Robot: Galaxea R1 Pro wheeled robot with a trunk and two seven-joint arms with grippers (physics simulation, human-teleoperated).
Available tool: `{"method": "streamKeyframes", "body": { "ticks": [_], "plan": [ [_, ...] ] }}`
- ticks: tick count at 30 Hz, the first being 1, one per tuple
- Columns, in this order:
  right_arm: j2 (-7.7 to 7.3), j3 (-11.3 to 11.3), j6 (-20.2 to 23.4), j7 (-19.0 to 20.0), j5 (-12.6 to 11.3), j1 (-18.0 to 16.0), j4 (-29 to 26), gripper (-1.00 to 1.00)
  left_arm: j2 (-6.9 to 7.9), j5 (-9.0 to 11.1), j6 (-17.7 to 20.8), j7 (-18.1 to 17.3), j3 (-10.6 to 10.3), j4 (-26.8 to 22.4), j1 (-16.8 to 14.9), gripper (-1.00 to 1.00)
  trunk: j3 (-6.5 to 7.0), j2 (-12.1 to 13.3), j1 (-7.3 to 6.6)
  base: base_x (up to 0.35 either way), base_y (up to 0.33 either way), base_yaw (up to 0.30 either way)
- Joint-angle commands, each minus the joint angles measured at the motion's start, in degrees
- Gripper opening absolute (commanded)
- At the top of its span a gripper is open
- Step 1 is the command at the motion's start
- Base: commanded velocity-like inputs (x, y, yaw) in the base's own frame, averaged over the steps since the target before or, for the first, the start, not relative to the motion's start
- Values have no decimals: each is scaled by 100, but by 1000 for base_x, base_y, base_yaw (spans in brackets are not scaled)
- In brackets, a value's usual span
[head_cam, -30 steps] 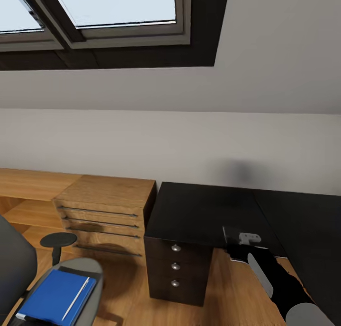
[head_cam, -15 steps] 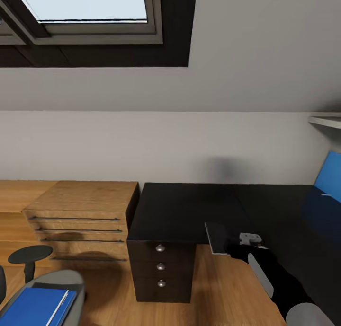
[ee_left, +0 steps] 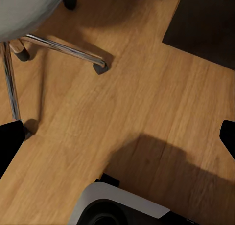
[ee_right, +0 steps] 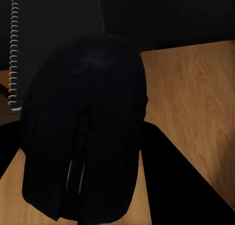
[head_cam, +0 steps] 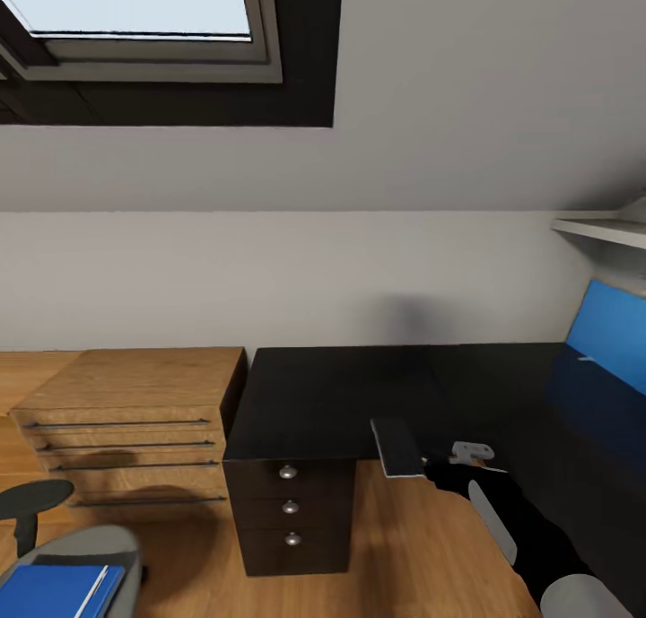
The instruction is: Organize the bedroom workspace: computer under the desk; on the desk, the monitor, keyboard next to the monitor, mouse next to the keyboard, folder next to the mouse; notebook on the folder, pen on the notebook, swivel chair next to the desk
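Panning right, my head camera has slid the whole scene leftward since the earlier frames; the furniture itself has not moved.

1. The desk (head_cam: 332, 394) lies ahead, its black top bare apart from the notebook.
2. The swivel chair (head_cam: 81, 551) stands well apart from the desk, in front of the wooden chest (head_cam: 126, 394), with the folder (head_cam: 49, 591) lying on its seat.
3. The notebook (head_cam: 395, 448) rests at the desk's inner front edge, partly overhanging.
4. The right gripper (head_cam: 471, 454) hovers just beside the notebook. Its jaws appear clamped on the mouse (ee_right: 83, 137), whose long axis runs along the fingers.
5. The left gripper (ee_left: 117, 137) hangs over the floor, jaws wide apart.

Judgement: the desk top lies forward of the right jaws, and the right arm is the nearer one for setting the mouse down.
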Motion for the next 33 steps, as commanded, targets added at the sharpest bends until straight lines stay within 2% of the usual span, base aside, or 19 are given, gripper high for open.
{"method": "streamKeyframes", "body": {
  "ticks": [1, 19, 29, 33],
  "plan": [
    [-7, 26, 16, -69, -78, -6, -8, -100, 1, 62, -18, -32, -43, 5, -4, 100, -8, -6, 1, 0, 0, -209],
    [-7, 22, 33, -74, -81, -6, -3, -100, 1, 62, -28, -38, -42, 5, -4, 100, -8, -6, 1, 0, 0, -254],
    [-7, 17, 211, -77, -81, -6, 2, -100, 1, 62, -32, -37, -42, 5, -4, 100, -8, -6, 1, 0, 0, -260],
    [-7, -79, 250, -204, -83, -4, 11, -100, 1, 62, -33, -35, -42, 5, -4, 100, -8, -6, 1, 0, 0, -260]
  ]
}}
